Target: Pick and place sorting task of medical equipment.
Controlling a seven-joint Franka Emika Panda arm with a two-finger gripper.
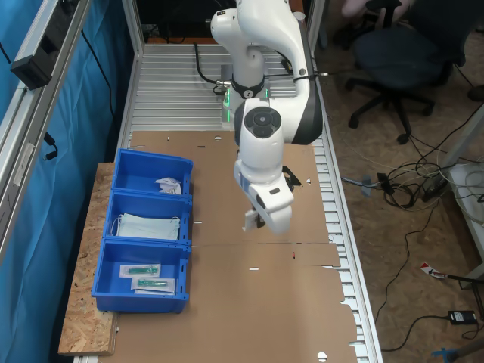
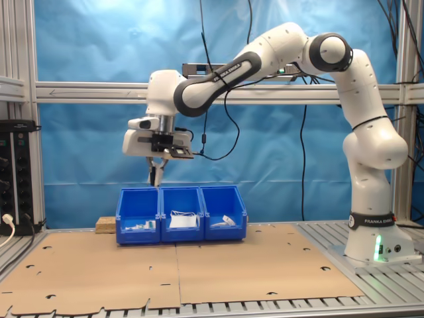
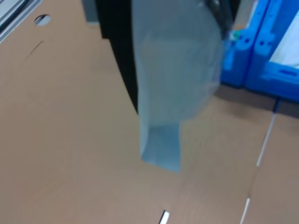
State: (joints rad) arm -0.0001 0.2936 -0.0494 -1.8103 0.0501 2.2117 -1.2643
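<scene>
My gripper (image 1: 257, 217) hangs well above the brown cardboard table top, shut on the medical equipment (image 1: 249, 221), a small flat pale packet that dangles below the fingers. In the wrist view the packet (image 3: 175, 88) is blurred and close, with a narrow end hanging down, and a dark finger (image 3: 117, 51) stands behind it. In the second exterior view the gripper (image 2: 157, 169) is above the row of blue bins, towards the second exterior view's left end, and the packet (image 2: 156, 177) shows edge-on as a thin strip.
Three joined blue bins (image 1: 102, 261) stand at the first exterior view's left: one holds white packets (image 1: 168, 184), the middle one pale blue face masks (image 1: 147, 225), the near one clear packets with green parts (image 1: 145, 277). A chipboard block (image 1: 83, 318) lies under them.
</scene>
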